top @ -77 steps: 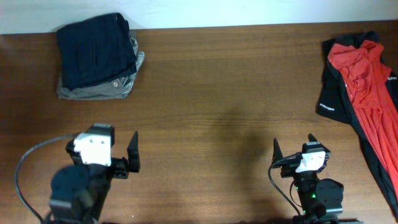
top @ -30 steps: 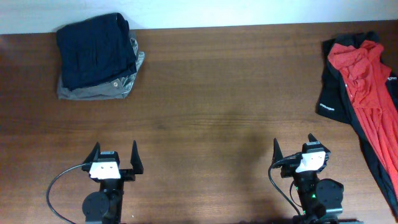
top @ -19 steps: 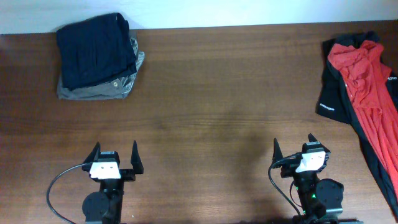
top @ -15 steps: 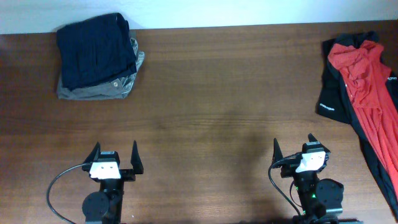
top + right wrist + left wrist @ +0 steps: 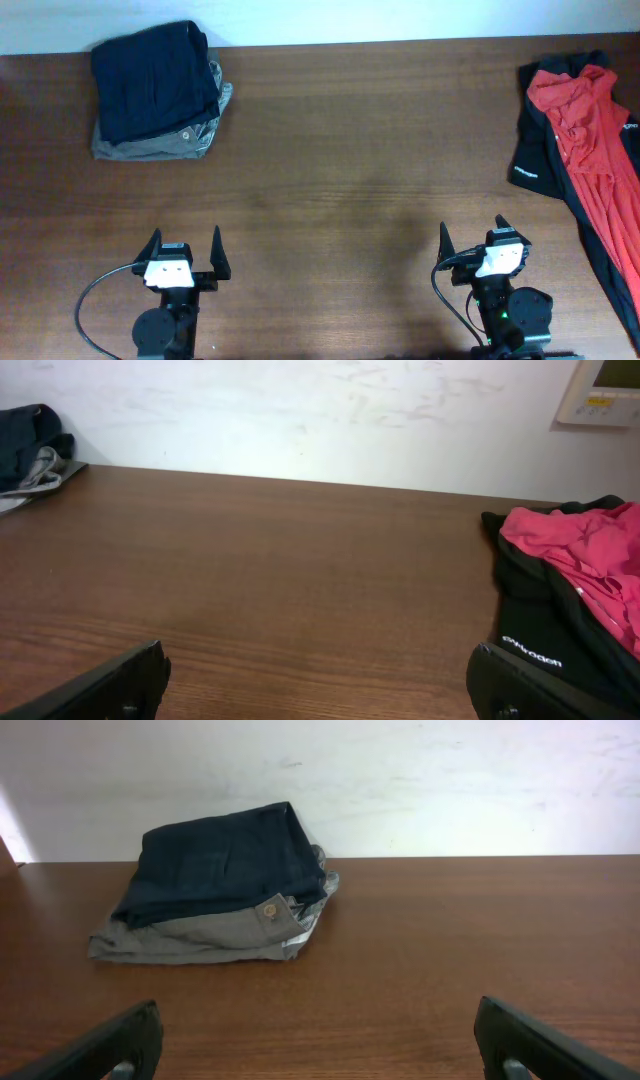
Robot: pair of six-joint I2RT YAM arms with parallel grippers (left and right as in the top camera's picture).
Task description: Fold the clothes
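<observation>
On the wood-grain table [image 5: 350,150] lies a crumpled red-and-black jacket [image 5: 575,120]; left claw [image 5: 185,240] and right claw [image 5: 472,232] gape wide, empty.

The table [image 5: 350,170] is brown wood with thin dark lines running along it. Behind it is a white wall [image 5: 460,780] with faint marks. A small white box [image 5: 603,390] with some yellow on it hangs on the wall.

Soft, even light; the bench [image 5: 350,120] carries a faint shadow mid-frame. Wrist views sharp, jaws at the corners seemingly blurred.
</observation>
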